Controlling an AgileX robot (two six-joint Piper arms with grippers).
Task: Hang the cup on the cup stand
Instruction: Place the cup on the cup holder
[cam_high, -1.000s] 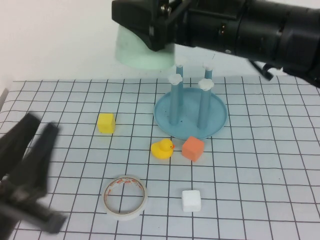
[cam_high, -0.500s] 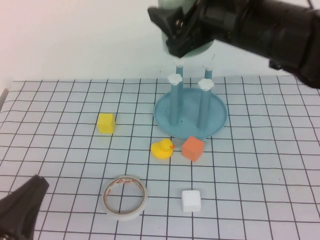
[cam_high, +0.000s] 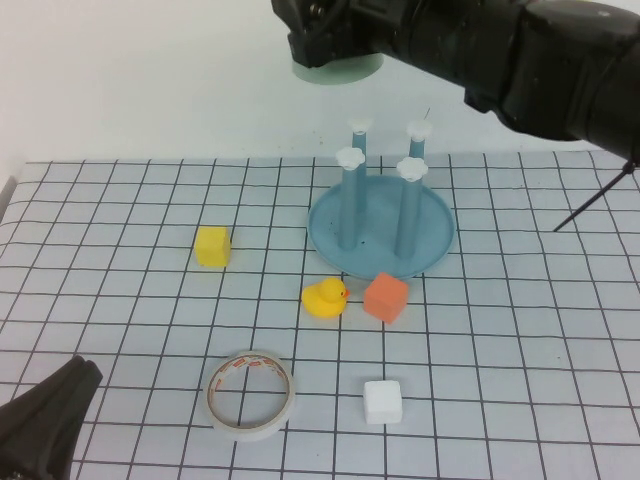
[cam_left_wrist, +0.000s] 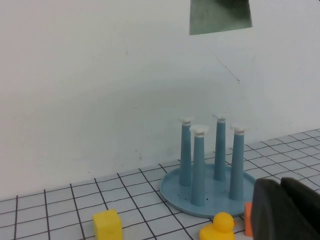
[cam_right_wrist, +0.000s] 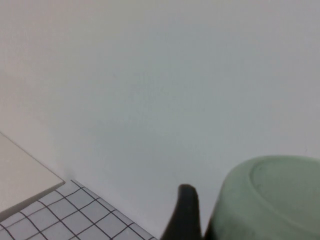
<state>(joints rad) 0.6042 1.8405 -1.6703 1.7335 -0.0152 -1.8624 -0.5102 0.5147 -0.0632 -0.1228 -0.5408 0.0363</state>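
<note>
The cup (cam_high: 337, 68) is a pale mint-green tumbler held high in the air by my right gripper (cam_high: 330, 40), above and behind the left side of the cup stand. The right wrist view shows the cup's base (cam_right_wrist: 272, 200) close up beside one dark finger (cam_right_wrist: 184, 215). The cup also shows at the top of the left wrist view (cam_left_wrist: 220, 16). The cup stand (cam_high: 432, 245) is a blue dish with four upright posts topped by white caps, also seen in the left wrist view (cam_left_wrist: 175, 187). My left gripper (cam_high: 40, 430) sits low at the near left corner, shut and empty (cam_left_wrist: 287, 210).
On the gridded mat lie a yellow block (cam_high: 212, 245), a yellow duck (cam_high: 325, 297), an orange block (cam_high: 386, 296) touching the stand's front rim, a white block (cam_high: 382, 401) and a white tape roll (cam_high: 250, 393). A thin black rod (cam_high: 590, 205) leans at the right.
My right arm has carried the cup from the left to above the stand's back. My left gripper has drawn back to the near left corner and shut.
</note>
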